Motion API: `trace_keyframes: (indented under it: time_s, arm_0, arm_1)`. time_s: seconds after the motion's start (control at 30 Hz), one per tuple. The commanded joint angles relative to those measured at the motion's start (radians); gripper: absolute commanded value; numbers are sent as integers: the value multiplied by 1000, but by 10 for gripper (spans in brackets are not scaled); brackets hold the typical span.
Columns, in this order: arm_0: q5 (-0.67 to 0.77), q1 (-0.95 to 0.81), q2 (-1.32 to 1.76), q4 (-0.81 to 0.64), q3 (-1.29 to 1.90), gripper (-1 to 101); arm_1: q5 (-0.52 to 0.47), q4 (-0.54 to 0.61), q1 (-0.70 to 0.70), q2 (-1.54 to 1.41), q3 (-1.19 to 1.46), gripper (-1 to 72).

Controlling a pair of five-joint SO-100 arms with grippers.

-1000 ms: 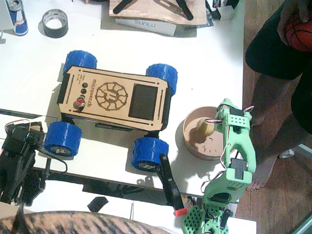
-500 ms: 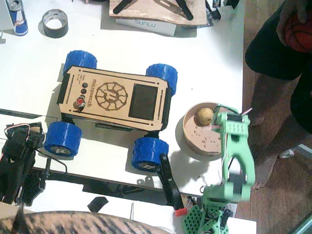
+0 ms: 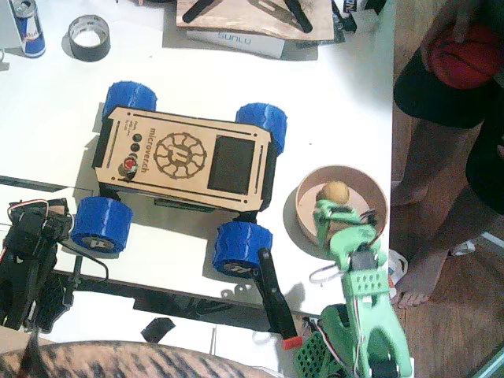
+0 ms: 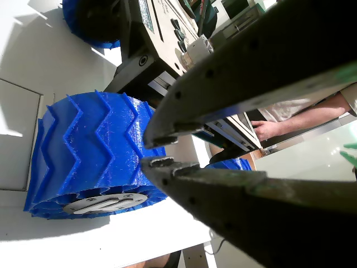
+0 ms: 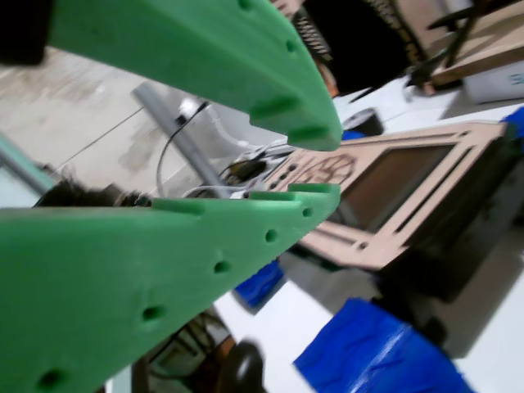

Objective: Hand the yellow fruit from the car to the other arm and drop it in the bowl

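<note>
Yellow fruit point(image 3: 335, 191) sits in the bowl point(image 3: 373, 191); we see that only from the fixed view. Green right gripper point(image 5: 315, 164) empty, jaws slightly apart. Black left gripper point(image 4: 159, 151) nearly closed, beside the car point(image 3: 181, 157).

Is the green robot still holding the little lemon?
No. The yellow fruit lies in the bowl, and the green gripper has open, empty jaws.
</note>
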State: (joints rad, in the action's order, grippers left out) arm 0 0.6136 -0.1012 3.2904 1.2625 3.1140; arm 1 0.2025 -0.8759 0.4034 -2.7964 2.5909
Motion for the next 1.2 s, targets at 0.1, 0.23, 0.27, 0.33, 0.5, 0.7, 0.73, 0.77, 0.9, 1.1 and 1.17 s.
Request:
trace_keyframes:
  time_s: [0.1, 0.23, 0.27, 0.33, 0.5, 0.7, 0.73, 0.77, 0.9, 1.1, 1.17]
  arm_0:
    - [-2, 5, 91, 43, 40, 1]
    - [-3, 3, 91, 48, 40, 1]
    - [-3, 3, 91, 48, 40, 1]
    - [-3, 5, 91, 48, 41, 1]
    - [-3, -2, 91, 44, 52, 1]
    - [-3, 0, 91, 38, 55, 1]
    - [-3, 0, 91, 38, 55, 1]
    - [-3, 0, 91, 38, 55, 1]
    - [-3, 2, 91, 37, 55, 1]
    - [-3, -5, 91, 37, 55, 0]
    - [-3, -5, 91, 37, 55, 0]
  arm_1:
    - [-25, -61, 26, -356, 230, 0]
    - [-46, -121, 37, -454, 321, 0]
    - [-49, -121, 18, -454, 324, 0]
    - [-61, -126, 6, -454, 344, 0]
    - [-84, -123, -23, -454, 397, 0]
    - [-77, -124, -20, -454, 411, 2]
    - [-77, -123, -20, -454, 411, 2]
    - [-77, -123, -20, -454, 411, 2]
    - [-81, -120, -20, -454, 416, 2]
    - [-89, -101, -15, -454, 430, 1]
    - [-89, -101, -14, -454, 430, 1]
